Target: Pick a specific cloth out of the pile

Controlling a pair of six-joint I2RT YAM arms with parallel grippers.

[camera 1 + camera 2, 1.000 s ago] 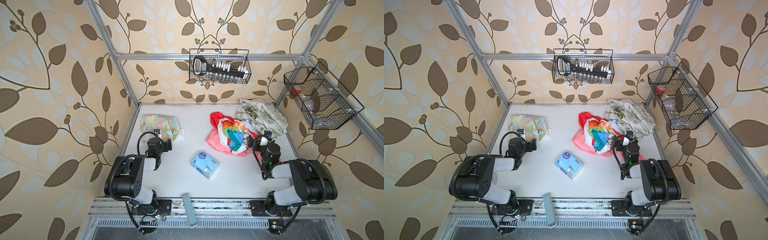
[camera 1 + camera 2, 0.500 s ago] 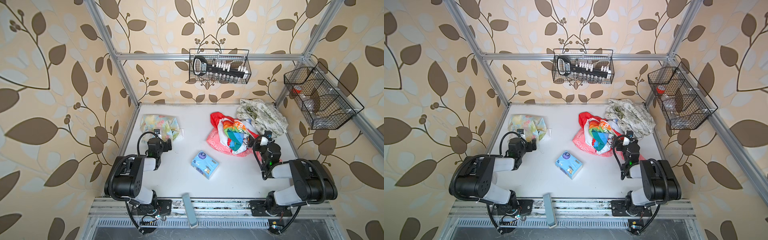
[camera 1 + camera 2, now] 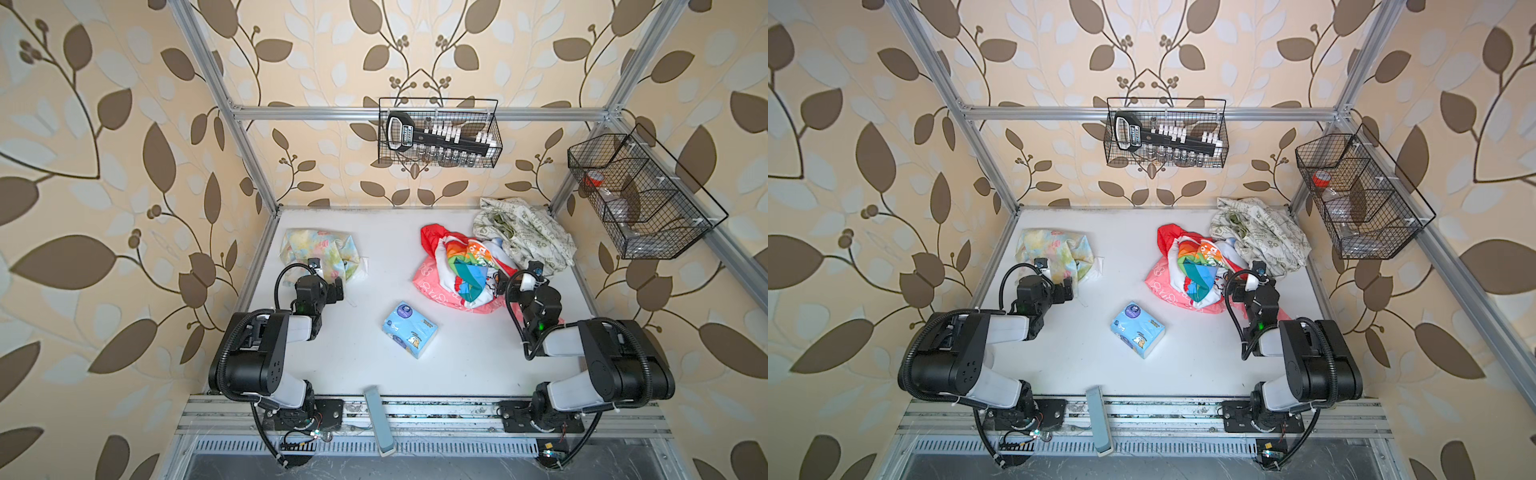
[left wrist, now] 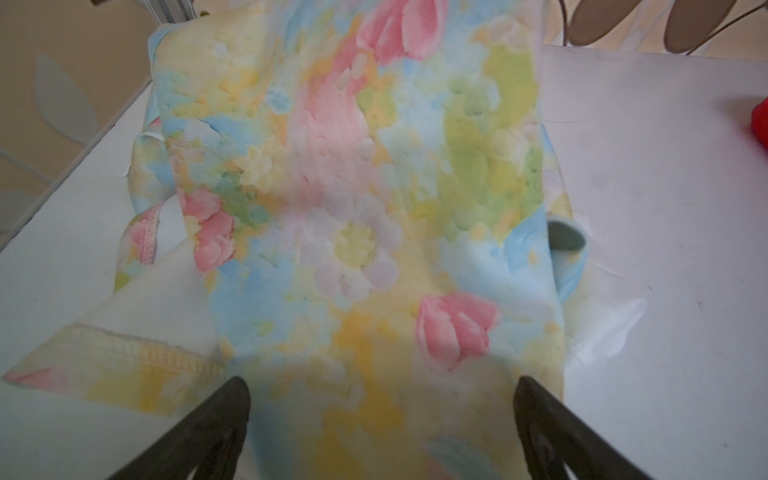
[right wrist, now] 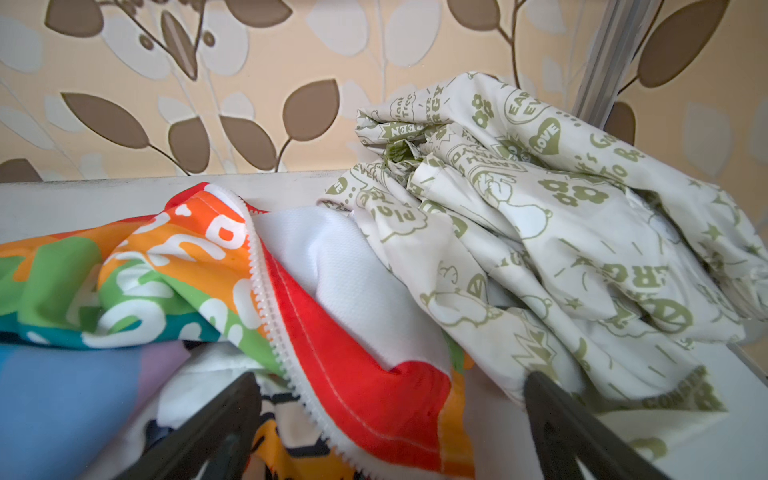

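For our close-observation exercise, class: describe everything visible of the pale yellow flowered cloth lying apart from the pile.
The cloth is thin, smooth-looking fabric, pale yellow with pink tulips, a white daisy and blue-green blotches, with stitched hems. It lies crumpled and partly folded on the white table near its far left corner, apart from the pile. The left gripper hangs at its near edge, jaws open astride a fold; contact cannot be told.

The cloth (image 3: pixel 324 247) is pale yellow with pink flowers and blue-green blotches; it lies crumpled at back left. The pile (image 3: pixel 465 266), well apart at back right, heaps rainbow, red, coral and green-printed white fabrics.
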